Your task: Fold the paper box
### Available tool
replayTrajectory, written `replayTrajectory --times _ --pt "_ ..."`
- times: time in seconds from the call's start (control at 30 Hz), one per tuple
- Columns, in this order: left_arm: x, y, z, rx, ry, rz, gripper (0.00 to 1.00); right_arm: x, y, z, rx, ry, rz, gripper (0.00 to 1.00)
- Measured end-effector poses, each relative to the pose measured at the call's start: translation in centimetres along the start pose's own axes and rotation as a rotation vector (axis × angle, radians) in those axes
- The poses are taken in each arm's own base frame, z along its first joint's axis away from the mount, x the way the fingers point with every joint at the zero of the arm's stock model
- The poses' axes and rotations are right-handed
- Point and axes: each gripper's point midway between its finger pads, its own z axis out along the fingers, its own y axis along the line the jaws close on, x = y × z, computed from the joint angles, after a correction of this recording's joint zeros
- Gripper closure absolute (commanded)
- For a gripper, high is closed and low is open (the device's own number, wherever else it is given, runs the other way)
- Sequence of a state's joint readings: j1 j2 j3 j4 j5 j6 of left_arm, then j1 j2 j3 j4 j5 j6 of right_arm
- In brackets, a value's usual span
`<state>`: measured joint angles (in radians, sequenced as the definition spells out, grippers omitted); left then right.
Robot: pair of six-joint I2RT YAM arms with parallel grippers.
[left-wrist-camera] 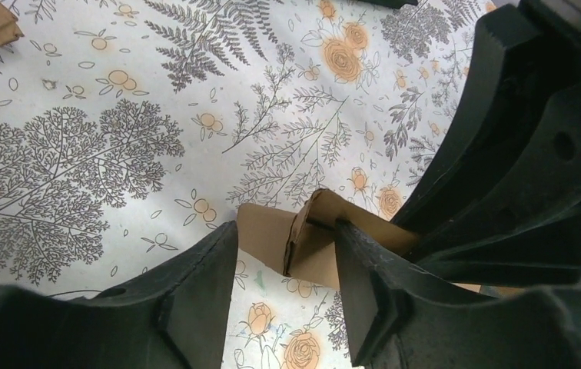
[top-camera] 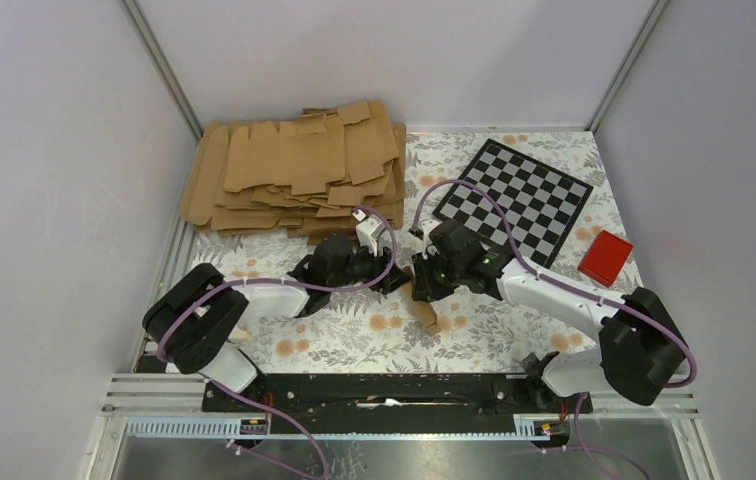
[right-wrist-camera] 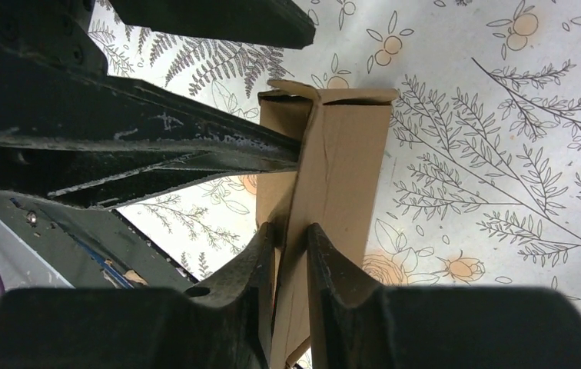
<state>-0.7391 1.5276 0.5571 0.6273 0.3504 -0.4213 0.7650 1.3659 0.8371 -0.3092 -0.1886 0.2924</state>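
Observation:
The paper box (top-camera: 428,312) is a small brown cardboard piece, partly folded, held above the floral mat between the two arms. My right gripper (right-wrist-camera: 291,231) is shut on one of its panels (right-wrist-camera: 345,161), with the box standing up past the fingertips. In the top view the right gripper (top-camera: 422,283) meets the left gripper (top-camera: 394,280) at the box. My left gripper (left-wrist-camera: 286,231) is open. The box's folded flap (left-wrist-camera: 272,238) lies between its tips and only its right finger (left-wrist-camera: 364,284) touches the card. The left arm's finger (right-wrist-camera: 157,146) presses against the box's side.
A big pile of flat cardboard blanks (top-camera: 294,170) lies at the back left. A checkerboard (top-camera: 519,200) sits at the back right with a small red block (top-camera: 606,257) beside it. Grey walls enclose the floral mat (top-camera: 354,335).

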Motion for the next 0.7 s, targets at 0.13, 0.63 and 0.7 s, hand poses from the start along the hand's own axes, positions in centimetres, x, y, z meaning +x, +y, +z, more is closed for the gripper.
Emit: replayTrajectory --times 0.13,0.63,0.7 --pt "0.3 0.2 0.3 -0.003 0.009 -0.007 0.46 0.0 -0.3 -0.1 -0.048 -0.015 0.038 0.92" --pt "-0.3 -0.2 3.8 0.031 0.058 -0.033 0.63 0.2 -1.8 -0.6 -0.100 -0.058 0.120 0.44" --pt "-0.2 -0.4 3.9 0.031 0.063 -0.033 0.63 0.2 -1.8 -0.6 -0.096 -0.052 0.123 0.40"
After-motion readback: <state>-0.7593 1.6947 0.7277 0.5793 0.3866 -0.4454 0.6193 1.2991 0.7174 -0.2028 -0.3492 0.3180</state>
